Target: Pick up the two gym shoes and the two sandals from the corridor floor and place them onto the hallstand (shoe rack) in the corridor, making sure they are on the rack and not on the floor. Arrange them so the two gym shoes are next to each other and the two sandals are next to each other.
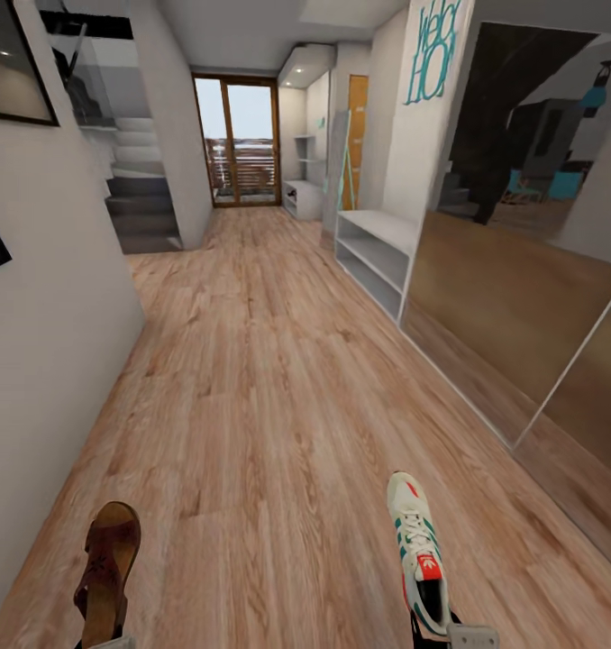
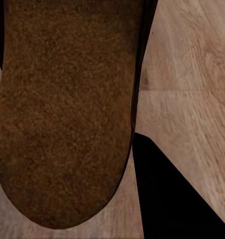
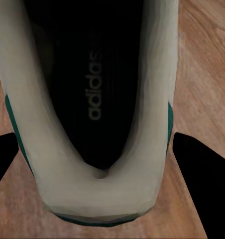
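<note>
2 shoes are in hand — the left end effector (image 1: 107, 642) grips a dark brown strappy leather sandal (image 1: 107, 568), the right end effector (image 1: 450, 635) a white green-striped lace-up sneaker (image 1: 418, 550). Carrying step, I'd say; next, roll ahead to the pale-grey open-shelved hallstand (image 1: 375, 252).

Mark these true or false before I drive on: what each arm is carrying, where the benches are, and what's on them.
1. The left arm carries a sandal. True.
2. The right arm carries a second sandal. False: it carries a gym shoe.
3. The near white bench stands by the right wall, ahead. True.
4. Shoes already sit on that bench's shelves. False: its shelves look bare.
5. The gym shoe's toe points back toward the robot. False: it points ahead down the corridor floor.
</note>
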